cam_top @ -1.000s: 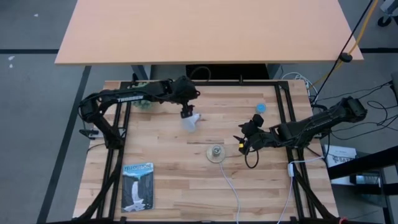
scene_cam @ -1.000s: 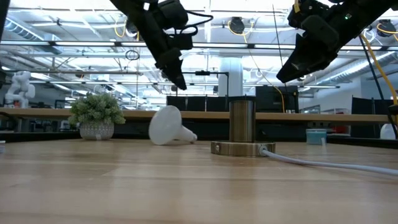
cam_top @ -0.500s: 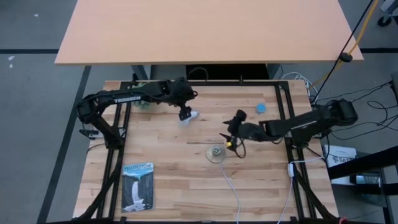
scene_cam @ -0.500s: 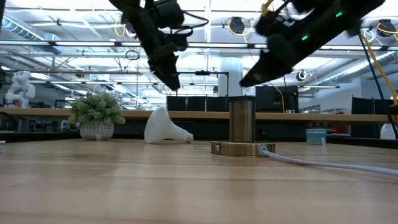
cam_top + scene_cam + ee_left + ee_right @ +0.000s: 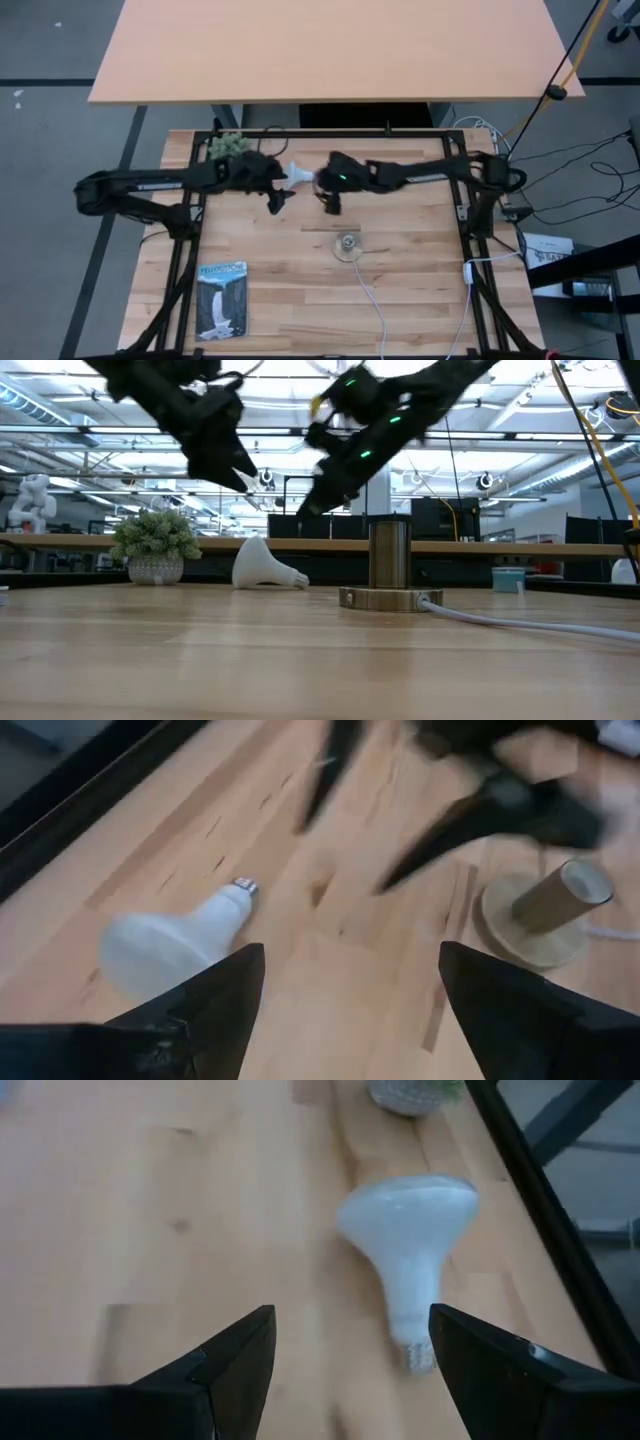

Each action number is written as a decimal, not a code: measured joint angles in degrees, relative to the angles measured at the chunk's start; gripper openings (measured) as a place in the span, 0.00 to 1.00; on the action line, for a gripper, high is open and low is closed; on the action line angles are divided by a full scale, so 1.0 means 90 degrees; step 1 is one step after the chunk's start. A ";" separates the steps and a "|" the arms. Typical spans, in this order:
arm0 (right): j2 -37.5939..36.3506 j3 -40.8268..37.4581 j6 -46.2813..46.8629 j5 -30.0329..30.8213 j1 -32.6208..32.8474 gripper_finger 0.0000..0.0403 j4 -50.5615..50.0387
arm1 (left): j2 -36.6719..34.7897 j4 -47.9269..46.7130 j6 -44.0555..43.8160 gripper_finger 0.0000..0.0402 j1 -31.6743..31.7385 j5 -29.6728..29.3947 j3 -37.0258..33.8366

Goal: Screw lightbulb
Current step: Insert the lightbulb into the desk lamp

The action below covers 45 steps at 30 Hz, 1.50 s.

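Note:
The white lightbulb lies on its side on the table near the far edge, dome toward the left and grey screw base toward the right. It also shows in the low view, the left wrist view and the right wrist view. My left gripper is open and empty, above the table just left of and nearer than the bulb. My right gripper is open and empty, just right of and nearer than the bulb. The silvery socket stands upright at mid-table.
A small potted plant stands at the far left, close to the bulb. The socket's white cord runs to the near edge. A booklet lies at the near left. The table's black frame rail runs along the far edge.
My right gripper has swept from right of the socket toward the table's left and far edge, ending close to the bulb. My left gripper has drawn back from over the bulb toward the left and near side. The bulb has turned and shifted slightly toward the far edge.

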 joint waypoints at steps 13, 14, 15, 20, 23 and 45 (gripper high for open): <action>0.2932 0.4062 0.0322 0.0194 -0.0911 0.63 -0.2313 | -0.0491 0.0195 -0.0821 0.76 -0.0930 -0.1007 -0.0782; 0.3086 0.4366 0.0376 0.0223 -0.0953 0.63 -0.2414 | -0.0493 0.0207 -0.0850 0.76 -0.0967 -0.1076 -0.0782; 0.3233 0.4671 0.0502 0.0177 -0.1007 0.62 -0.2637 | -0.0493 0.0219 -0.0893 0.76 -0.1004 -0.1131 -0.0782; 0.3988 0.5866 0.0891 -0.0014 -0.1174 0.56 -0.3946 | -0.0493 0.0233 -0.1104 0.76 -0.1204 -0.1385 -0.0782; 0.4156 0.6173 0.0690 -0.0029 -0.1182 0.55 -0.4186 | -0.0491 0.0232 -0.1139 0.76 -0.1287 -0.1438 -0.0785; 0.3208 0.6225 0.0108 0.0366 -0.1151 0.29 -0.6065 | -0.0491 0.0228 -0.1169 0.76 -0.1369 -0.1944 -0.0785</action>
